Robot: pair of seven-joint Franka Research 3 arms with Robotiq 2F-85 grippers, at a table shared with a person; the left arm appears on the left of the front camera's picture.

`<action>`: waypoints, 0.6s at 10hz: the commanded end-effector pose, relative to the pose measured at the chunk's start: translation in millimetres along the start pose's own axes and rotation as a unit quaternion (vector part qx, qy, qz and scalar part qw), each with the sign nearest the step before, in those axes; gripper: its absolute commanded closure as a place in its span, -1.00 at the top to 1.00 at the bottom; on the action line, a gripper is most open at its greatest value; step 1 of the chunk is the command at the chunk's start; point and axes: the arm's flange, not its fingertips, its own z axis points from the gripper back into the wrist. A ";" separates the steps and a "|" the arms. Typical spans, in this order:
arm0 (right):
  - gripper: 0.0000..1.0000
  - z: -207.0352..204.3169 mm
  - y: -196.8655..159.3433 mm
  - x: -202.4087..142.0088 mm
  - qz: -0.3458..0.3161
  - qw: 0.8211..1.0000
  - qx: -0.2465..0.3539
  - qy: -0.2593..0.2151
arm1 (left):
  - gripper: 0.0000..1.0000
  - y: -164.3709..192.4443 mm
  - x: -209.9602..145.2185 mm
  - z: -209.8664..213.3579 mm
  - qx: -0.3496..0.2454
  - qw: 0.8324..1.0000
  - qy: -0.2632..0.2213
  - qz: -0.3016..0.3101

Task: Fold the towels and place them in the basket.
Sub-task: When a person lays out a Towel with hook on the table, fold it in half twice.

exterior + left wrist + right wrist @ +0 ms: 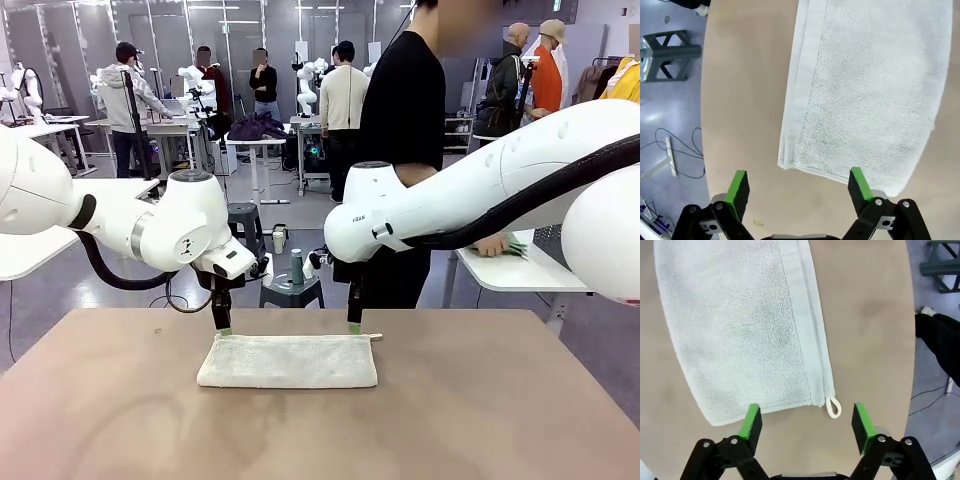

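1. Lying flat near the middle of the wide brown table [500, 420]: a cream-white fluffy cloth towel [288, 361], folded into a long rectangle.
2. Hanging just over the towel's far left corner: the black, green-tipped left gripper [222, 325], pointing straight down.
3. From the left wrist: both green pads [738, 187] spread wide apart, with nothing held between them. Just ahead of them, the short end of the towel, with its folded layers stacked along one side.
4. Hanging just over the towel's far right corner: the black, green-tipped right gripper [353, 322], pointing down too.
5. From the right wrist: spread wide apart as well, holding nothing. Sticking out from the towel's corner, a small cream loop [833, 407], a bit ahead of the pads and between them, not touched.
6. Standing close behind the far side of the table: a person in black clothes [400, 150].
7. On the grey floor past the far edge of the table: a small dark stool [292, 292].
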 end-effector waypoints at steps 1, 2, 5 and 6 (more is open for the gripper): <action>1.00 2.3 9.8 -6.2 -0.020 1.000 0.014 0.010 | 1.00 -14.4 -10.9 4.9 -0.002 1.000 0.009 -0.011; 1.00 0.0 0.0 0.0 0.000 1.000 0.000 0.000 | 1.00 0.0 0.0 0.0 0.000 1.000 0.000 0.000; 1.00 0.0 0.0 0.0 0.000 1.000 0.000 0.000 | 1.00 0.0 0.0 0.0 0.000 1.000 0.000 0.000; 1.00 0.0 0.0 0.0 0.000 1.000 0.000 0.000 | 1.00 0.0 0.0 0.0 0.000 1.000 0.000 0.000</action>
